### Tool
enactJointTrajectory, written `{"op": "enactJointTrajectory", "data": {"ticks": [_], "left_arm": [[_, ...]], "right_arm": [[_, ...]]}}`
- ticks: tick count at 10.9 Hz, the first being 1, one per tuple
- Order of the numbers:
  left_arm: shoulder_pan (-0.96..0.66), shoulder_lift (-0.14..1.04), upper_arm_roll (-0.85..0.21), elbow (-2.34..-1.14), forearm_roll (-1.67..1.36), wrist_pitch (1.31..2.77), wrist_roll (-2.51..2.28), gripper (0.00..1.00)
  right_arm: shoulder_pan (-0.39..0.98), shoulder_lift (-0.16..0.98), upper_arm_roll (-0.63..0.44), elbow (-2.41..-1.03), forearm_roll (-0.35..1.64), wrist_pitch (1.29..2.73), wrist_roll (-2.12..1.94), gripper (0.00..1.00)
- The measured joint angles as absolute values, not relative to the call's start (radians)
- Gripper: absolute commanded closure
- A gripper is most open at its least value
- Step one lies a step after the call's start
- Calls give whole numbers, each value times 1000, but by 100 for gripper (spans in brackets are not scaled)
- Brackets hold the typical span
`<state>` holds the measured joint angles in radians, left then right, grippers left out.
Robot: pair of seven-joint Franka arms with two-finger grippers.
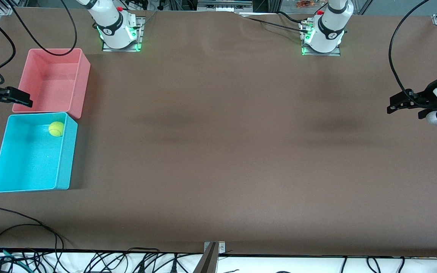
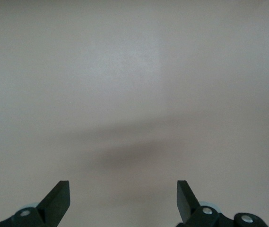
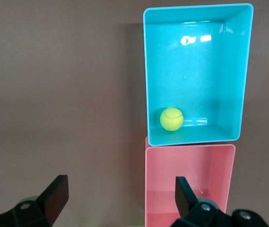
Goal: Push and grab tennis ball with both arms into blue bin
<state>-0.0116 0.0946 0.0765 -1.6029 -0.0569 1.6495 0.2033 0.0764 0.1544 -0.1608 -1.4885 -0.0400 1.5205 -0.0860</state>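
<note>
Since the tennis ball (image 1: 56,129) already lies inside the blue bin (image 1: 63,167), in the corner next to the pink bin (image 1: 83,79), nothing is held: the right gripper (image 1: 23,100) and left gripper (image 1: 400,106) are kept spread wide and empty at the table's ends

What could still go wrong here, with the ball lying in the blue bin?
Little, most likely. The ball rests in a corner of the blue bin, close to the pink bin. The open right pincer hangs by the pink bin's edge, so a careless swing might nudge either bin. The open left pincer waits over bare table at the left arm's end.
</note>
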Motion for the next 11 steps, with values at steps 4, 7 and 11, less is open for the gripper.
{"op": "enactJointTrajectory", "data": {"ticks": [4,7,11], "left_arm": [[-12,95,76,-1603,-57,1649,203,0],[-12,95,76,-1604,-57,1649,203,0],[-11,95,76,-1604,-57,1649,203,0]], "right_arm": [[76,132,-164,-1432,-25,1463,-93,0],[57,27,-165,-1579,-16,1559,-93,0],[53,-19,-163,-1651,-15,1597,-93,0]]}}
